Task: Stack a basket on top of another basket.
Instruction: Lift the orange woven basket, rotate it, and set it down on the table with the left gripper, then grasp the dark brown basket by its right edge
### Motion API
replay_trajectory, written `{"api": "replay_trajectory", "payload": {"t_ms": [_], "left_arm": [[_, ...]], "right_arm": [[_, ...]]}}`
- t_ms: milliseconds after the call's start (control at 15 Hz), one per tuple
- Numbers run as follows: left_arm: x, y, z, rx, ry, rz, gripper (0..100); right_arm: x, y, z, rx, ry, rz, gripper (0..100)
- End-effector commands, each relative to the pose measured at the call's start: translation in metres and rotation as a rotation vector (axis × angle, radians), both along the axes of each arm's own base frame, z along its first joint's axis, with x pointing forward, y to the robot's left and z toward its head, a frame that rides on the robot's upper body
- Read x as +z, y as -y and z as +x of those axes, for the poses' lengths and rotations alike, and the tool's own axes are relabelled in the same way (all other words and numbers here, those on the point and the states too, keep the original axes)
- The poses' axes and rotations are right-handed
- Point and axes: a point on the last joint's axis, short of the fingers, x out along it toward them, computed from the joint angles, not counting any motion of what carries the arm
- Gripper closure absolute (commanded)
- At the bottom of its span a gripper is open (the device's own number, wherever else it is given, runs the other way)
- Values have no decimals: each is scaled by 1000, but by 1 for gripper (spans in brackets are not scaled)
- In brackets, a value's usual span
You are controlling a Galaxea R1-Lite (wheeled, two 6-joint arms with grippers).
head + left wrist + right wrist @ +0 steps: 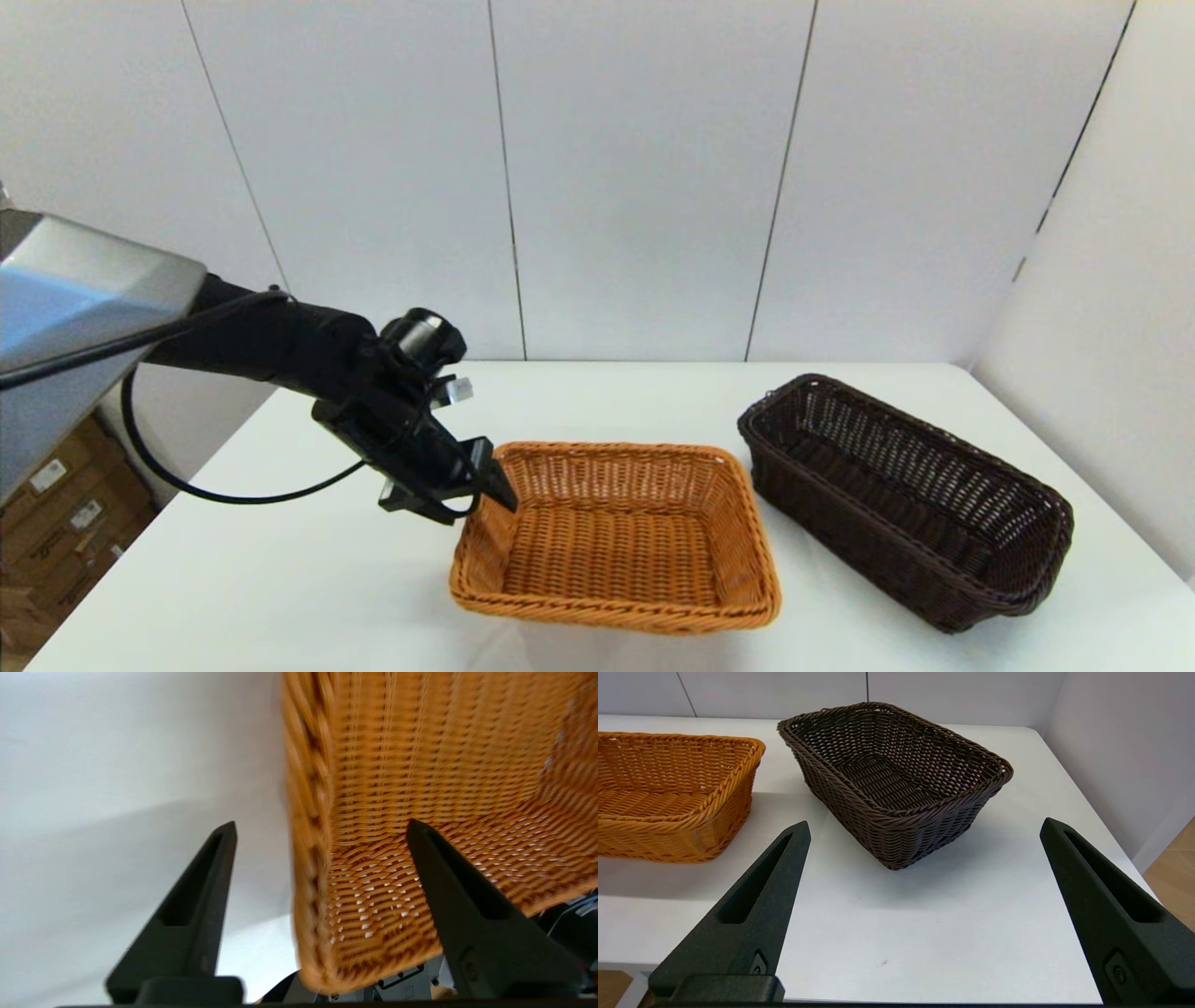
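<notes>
The orange-tan basket sits on the white table, near the centre. The dark brown basket stands apart to its right, angled. My left gripper is at the orange-tan basket's left short rim. In the left wrist view this gripper is open and straddles the braided rim, with one finger outside and the other finger inside the basket. My right gripper is out of the head view. It hangs open near the table's front edge, facing the dark brown basket.
White wall panels close the table at the back and right. Cardboard boxes sit on the floor beyond the table's left edge. The orange-tan basket also shows in the right wrist view, beside the dark one.
</notes>
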Motion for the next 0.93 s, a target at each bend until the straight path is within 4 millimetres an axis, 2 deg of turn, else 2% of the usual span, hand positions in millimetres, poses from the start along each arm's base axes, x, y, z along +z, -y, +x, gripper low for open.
{"api": "replay_trajectory", "payload": {"t_ms": [67,267,400,533,733,933], "left_arm": [[62,-50,-19,68,141,11,0],[110,-104,-57,120,236,50,0],[137,-123,-106,127,242,101,0],[152,-129,-165,156,311,134,0],[142,-128,-233,177,393,131,0],[124,-127,-287,189,473,121,0]], "right_arm": [[0,0,0,0,-1,0,0],[0,0,0,0,-1,0,0],[0,0,0,0,-1,0,0],[0,0,0,2,-1,0,0],[0,0,0,1,-1,1,0],[0,0,0,1,0,1,0]]}}
